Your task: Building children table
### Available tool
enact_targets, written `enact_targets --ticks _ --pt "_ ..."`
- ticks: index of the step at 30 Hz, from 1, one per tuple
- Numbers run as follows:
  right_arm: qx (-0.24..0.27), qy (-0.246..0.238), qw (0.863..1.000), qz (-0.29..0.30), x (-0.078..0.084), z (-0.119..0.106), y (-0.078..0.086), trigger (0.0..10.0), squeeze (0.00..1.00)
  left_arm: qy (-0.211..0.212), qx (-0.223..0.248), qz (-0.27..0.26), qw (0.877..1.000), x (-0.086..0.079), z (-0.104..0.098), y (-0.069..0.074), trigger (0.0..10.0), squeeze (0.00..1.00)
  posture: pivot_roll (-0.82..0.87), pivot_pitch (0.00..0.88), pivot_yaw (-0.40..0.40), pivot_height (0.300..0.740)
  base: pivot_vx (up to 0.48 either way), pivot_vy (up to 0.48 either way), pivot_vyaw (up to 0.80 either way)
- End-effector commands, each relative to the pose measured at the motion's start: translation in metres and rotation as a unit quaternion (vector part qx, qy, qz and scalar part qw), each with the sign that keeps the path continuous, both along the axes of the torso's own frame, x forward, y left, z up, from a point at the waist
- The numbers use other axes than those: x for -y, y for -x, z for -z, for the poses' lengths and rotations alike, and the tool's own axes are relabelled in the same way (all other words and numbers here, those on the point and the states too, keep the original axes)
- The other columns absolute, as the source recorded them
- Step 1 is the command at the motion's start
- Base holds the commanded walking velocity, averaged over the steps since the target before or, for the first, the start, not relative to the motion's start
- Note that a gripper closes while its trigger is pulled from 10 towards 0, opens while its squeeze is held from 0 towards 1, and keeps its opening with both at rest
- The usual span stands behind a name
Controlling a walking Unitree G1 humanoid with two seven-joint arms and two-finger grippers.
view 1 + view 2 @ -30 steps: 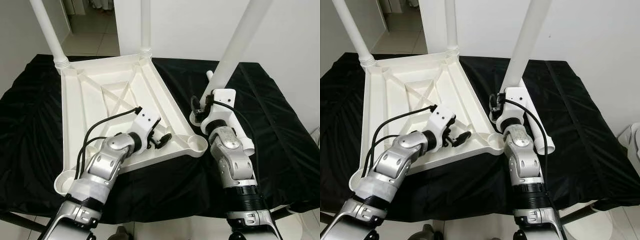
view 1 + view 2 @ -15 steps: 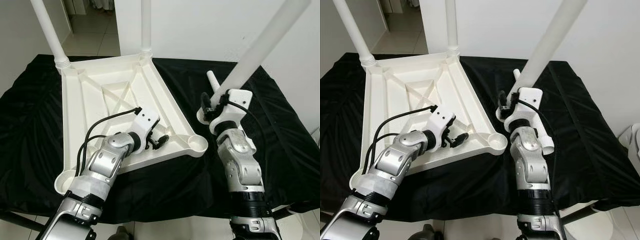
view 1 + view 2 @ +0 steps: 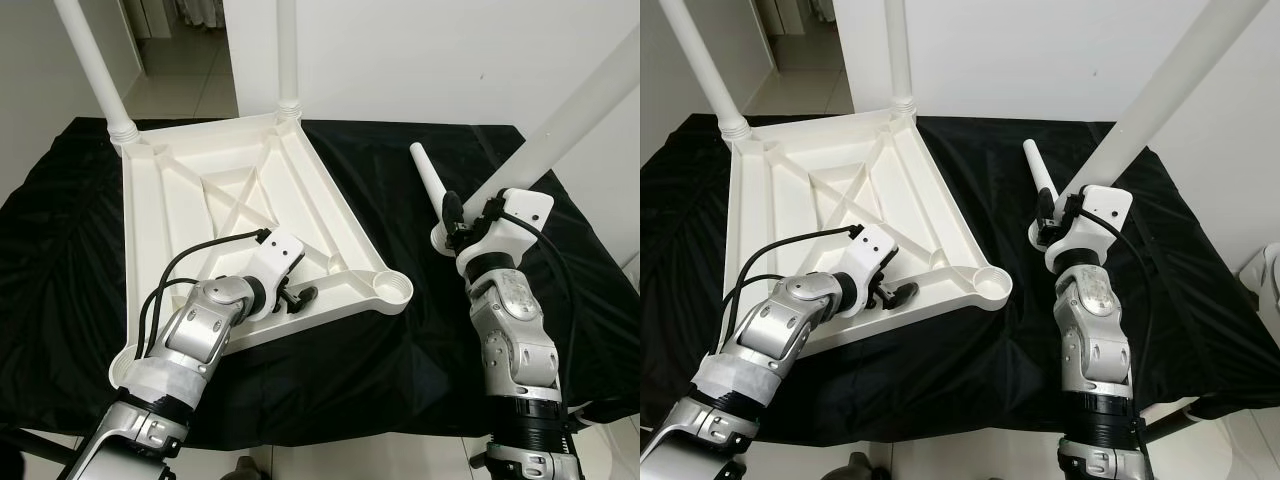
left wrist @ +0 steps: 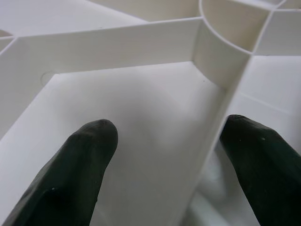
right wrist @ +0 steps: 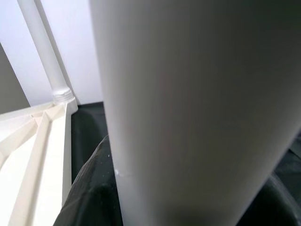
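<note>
My two arms are built of rounded, brushed-silver metal segments joined by black ring-shaped bands, and each ends in a boxy white plastic wrist housing; my left arm [image 3: 195,340] also has a pale grey wrapped band near its elbow. Thin black cables loop out from the silver casing and plug into each white housing, one long arc on the left and a longer curve along my right arm [image 3: 512,325]. My left gripper [image 4: 171,174] has two long, matte black fingers [image 4: 70,181] with blunt rounded tips.
</note>
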State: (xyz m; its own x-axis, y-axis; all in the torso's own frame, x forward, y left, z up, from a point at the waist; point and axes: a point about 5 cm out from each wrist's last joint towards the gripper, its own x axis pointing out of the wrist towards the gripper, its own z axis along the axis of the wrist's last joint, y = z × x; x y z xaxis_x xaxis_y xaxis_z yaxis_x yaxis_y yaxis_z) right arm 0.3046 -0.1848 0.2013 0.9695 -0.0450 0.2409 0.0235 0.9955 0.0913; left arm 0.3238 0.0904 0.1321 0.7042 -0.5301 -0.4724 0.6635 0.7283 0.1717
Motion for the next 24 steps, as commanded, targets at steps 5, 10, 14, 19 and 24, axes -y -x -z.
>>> enact_targets --ticks 5,10,14,19,24 --pt "0.011 0.006 1.0 -0.004 -0.001 -0.004 0.003 10.0 0.0 -0.015 -0.039 -0.044 0.998 -0.005 0.011 -0.005 10.0 0.0 0.03 0.021 0.051 0.74 0.0 0.0 0.0" --pt "0.013 0.008 1.0 -0.005 -0.002 -0.005 0.005 10.0 0.0 -0.014 -0.056 -0.071 0.996 -0.005 0.012 -0.012 10.0 0.0 0.02 0.022 0.06 0.74 0.0 0.0 0.0" --pt "0.013 0.009 1.0 -0.003 -0.002 -0.005 0.006 10.0 0.0 -0.025 -0.062 -0.076 0.995 -0.007 0.016 -0.013 4.2 0.0 0.02 0.027 0.066 0.74 0.0 0.0 0.0" --pt "0.013 0.009 1.0 -0.001 -0.002 -0.005 0.007 10.0 0.0 -0.032 -0.062 -0.078 0.995 -0.01 0.017 -0.013 0.0 0.0 0.02 0.034 0.068 0.74 0.0 0.0 0.0" --pt "0.012 0.007 1.0 0.001 -0.001 -0.005 0.007 10.0 0.0 -0.039 -0.066 -0.085 0.993 -0.018 0.018 -0.011 0.0 0.0 0.03 0.044 0.069 0.74 0.0 0.0 0.0"
